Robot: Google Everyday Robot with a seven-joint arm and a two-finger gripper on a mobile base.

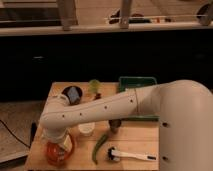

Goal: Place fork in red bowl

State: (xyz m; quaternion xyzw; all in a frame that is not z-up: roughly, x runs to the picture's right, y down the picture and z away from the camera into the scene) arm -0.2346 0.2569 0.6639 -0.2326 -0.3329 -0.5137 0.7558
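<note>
The red bowl (pixel 54 154) sits at the front left corner of the wooden table (pixel 135 142). My white arm reaches from the right across the table and bends down at the left. My gripper (pixel 63 144) hangs right over the red bowl, partly inside its rim. A pale object shows in the bowl under the gripper; I cannot tell whether it is the fork. No fork shows elsewhere on the table.
A green tray (pixel 137 81) stands at the back right. A green cup (pixel 95 86) and a dark bowl (pixel 72 94) stand at the back. A white cup (pixel 86 129), a small dark object (pixel 114 125), a green pepper (pixel 100 147) and a white brush (pixel 131 155) lie near the front.
</note>
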